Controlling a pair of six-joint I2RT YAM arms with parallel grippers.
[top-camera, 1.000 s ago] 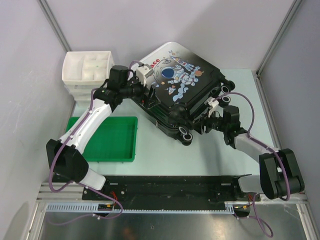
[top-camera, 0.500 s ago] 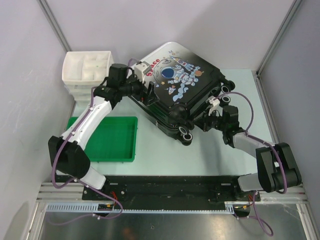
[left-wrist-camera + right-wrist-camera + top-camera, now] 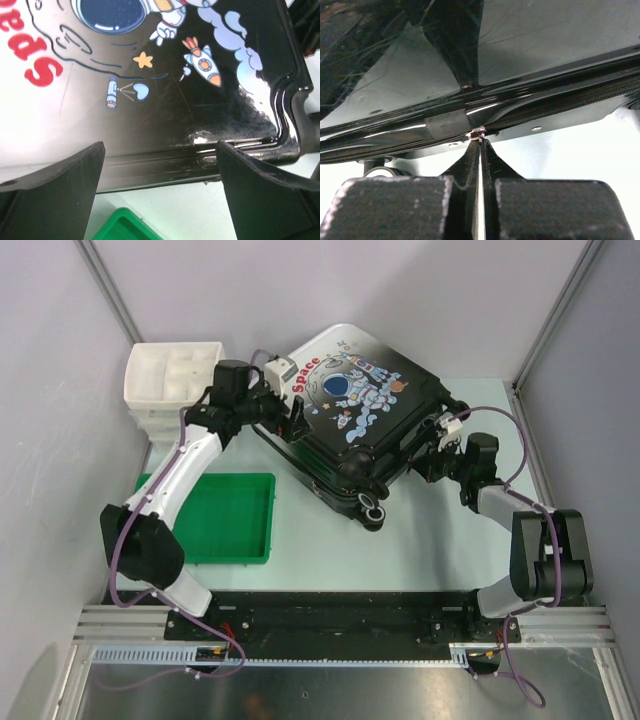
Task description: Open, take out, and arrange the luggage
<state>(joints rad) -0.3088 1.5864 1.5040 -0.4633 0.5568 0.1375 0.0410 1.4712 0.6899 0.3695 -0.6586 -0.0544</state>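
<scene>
On the pale green table (image 3: 420,540), grey walls around, the right gripper (image 3: 479,145) has its jaws pinched together on a small metal zip pull (image 3: 477,133) at the three o'clock seam of the luggage (image 3: 350,410), which lies closed toward twelve. The left gripper (image 3: 160,155) hangs wide, holding nothing, over its ten o'clock edge. The bite looks thin: tugging off the zip line could slip the tab, or drag the unbraced case.
</scene>
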